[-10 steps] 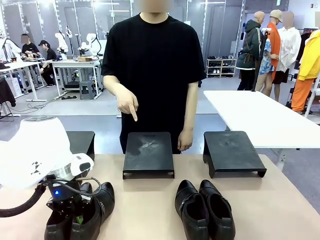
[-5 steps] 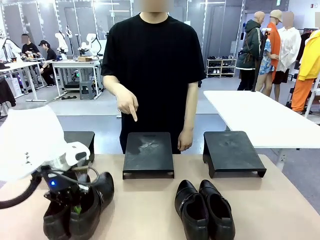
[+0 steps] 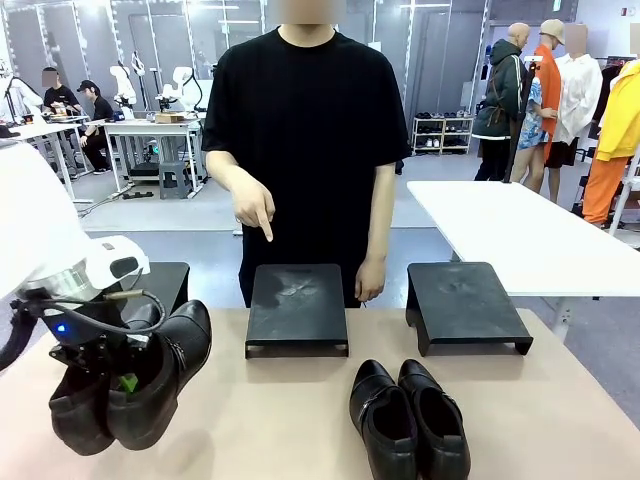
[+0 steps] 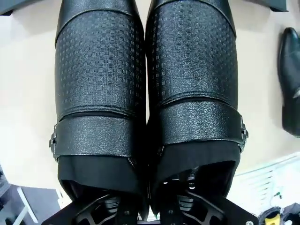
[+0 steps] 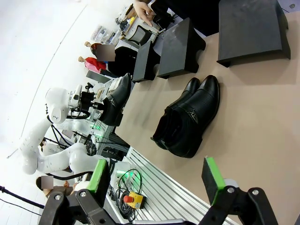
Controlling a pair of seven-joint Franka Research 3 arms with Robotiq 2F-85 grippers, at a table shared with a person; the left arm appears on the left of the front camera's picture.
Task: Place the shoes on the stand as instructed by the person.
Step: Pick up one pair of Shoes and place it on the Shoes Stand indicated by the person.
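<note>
Fingers of left arm (image 3: 128, 382) gripped one pair of shoes (image 3: 165, 375), tilted above bench (image 3: 280, 430) at left. Right fingers (image 5: 213, 180) wide, empty. Person's hand (image 3: 255, 208) pointed at middle stand (image 3: 297, 305); second pair (image 3: 410, 420) sat on bench. Nothing placed yet.

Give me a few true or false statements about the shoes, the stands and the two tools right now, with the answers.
1. The left tool grips a pair of shoes clear of the table. True.
2. The person's hand points at the rightmost stand. False: its finger points down at the middle stand.
3. The second pair sits on a stand. False: it rests on the table, in front of the stands.
4. The right tool is open and empty. True.
</note>
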